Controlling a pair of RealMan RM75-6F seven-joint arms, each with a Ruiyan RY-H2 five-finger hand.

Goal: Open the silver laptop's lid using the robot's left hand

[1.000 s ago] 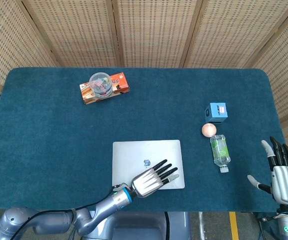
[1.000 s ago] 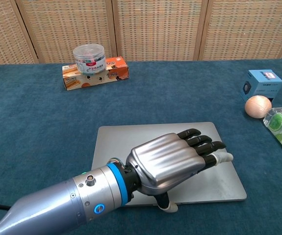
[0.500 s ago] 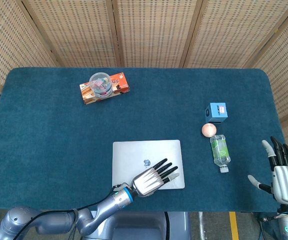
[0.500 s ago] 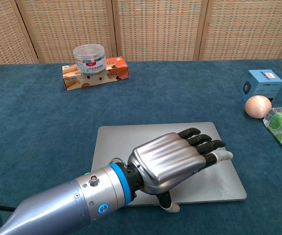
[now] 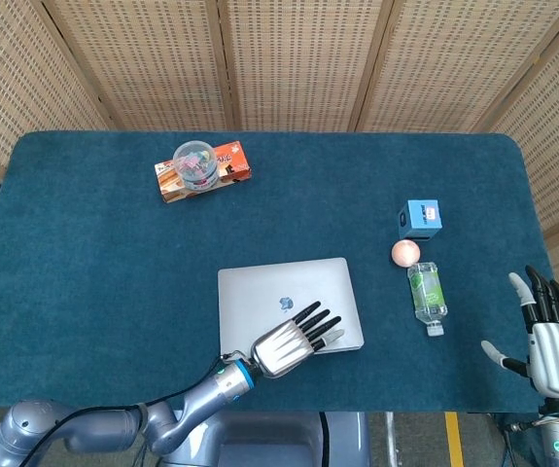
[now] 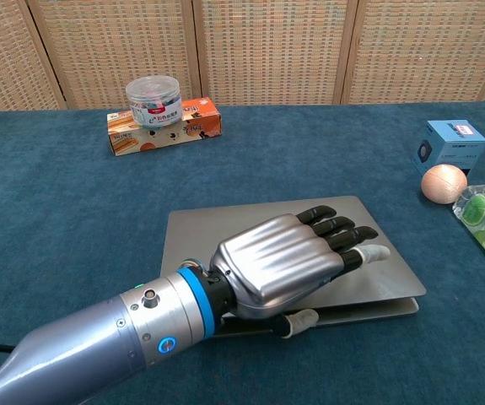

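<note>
The table (image 5: pixel 85 253) carries one silver laptop (image 5: pixel 284 297), one orange box (image 5: pixel 228 165), one clear round tub (image 5: pixel 193 161), one blue cube (image 5: pixel 422 217), one peach-coloured ball (image 5: pixel 405 252) and one plastic bottle (image 5: pixel 427 296). Two robot hands show: left hand (image 5: pixel 284 346), right hand (image 5: pixel 549 345).

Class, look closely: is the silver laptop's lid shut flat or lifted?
Slightly lifted: the lid tilts up, a gap showing along its front edge above the base, near the left hand.

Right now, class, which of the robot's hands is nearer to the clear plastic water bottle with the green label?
The right. The right hand hovers beside the bottle near the table edge; the left hand lies farther away on the silver laptop.
</note>
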